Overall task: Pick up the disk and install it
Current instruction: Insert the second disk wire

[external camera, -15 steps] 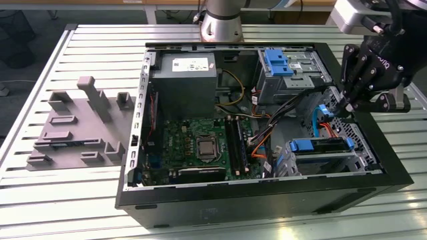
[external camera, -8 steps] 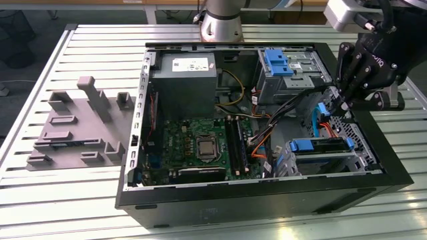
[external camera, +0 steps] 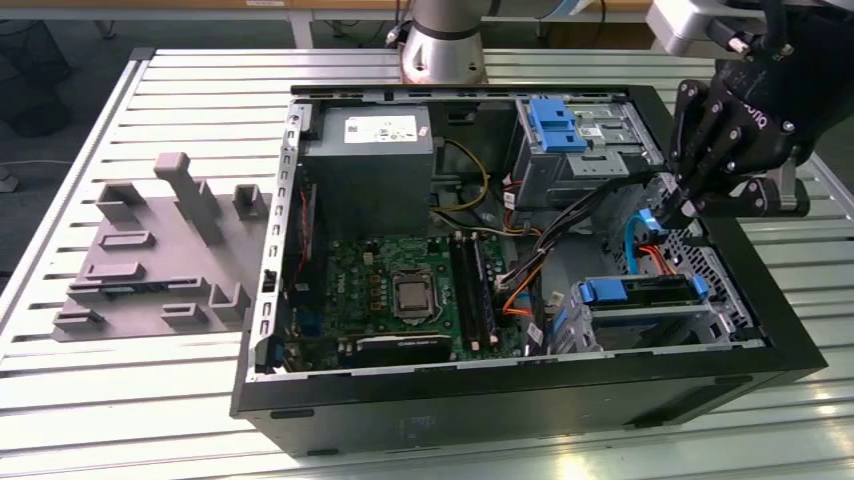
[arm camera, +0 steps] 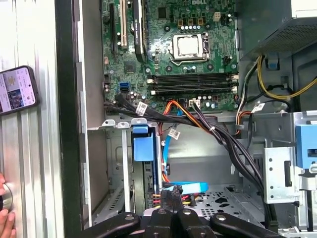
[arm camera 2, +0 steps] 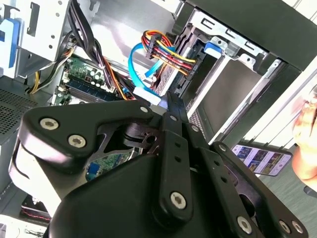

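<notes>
Black gripper (external camera: 671, 215) hovering inside open computer case (external camera: 534, 385), near blue cable (external camera: 622, 245).

Slatted pale metal table (external camera: 174, 80), grey moulded fixture (external camera: 160, 250) on it, dark floor beyond

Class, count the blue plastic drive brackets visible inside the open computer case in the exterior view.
2: one blue bracket in the upper drive cage, one blue bracket in the lower cage near the case's front edge. More may be hidden behind the gripper.

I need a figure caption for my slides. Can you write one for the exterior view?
Gripper reaching into the open computer case at the exterior view's right, above the blue-railed drive bay.
</notes>
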You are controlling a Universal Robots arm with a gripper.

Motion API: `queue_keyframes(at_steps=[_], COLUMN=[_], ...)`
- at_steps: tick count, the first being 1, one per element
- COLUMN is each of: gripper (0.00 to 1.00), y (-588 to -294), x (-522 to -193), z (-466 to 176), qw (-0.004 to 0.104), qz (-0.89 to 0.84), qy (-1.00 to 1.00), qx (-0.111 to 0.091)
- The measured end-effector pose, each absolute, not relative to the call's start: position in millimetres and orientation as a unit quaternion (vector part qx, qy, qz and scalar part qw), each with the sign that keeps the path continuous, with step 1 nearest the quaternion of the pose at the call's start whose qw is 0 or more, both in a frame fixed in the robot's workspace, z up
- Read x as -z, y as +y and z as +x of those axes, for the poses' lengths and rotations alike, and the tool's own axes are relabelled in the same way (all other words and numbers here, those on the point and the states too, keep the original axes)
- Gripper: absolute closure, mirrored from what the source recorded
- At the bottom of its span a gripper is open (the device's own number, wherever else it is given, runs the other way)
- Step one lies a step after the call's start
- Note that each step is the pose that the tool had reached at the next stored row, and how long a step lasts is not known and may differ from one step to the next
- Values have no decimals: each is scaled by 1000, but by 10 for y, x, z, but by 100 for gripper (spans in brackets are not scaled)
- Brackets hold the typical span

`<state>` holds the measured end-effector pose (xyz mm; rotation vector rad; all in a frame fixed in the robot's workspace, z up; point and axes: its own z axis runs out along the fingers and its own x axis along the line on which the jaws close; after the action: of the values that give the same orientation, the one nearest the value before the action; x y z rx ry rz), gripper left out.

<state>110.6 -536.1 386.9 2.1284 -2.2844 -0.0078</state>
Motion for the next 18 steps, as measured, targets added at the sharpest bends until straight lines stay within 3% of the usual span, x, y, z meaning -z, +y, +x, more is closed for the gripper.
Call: queue_keyframes(at_steps=[8, 11, 18], gripper=[89, 76, 76], y=[-5378, -5396, -5408], x=[-3865, -3859, -3846], z=[1055, 1042, 1006], qw=[4, 0, -4], qz=[687, 690, 695], qy=[-727, -724, -719], qx=[-2, -5, -9])
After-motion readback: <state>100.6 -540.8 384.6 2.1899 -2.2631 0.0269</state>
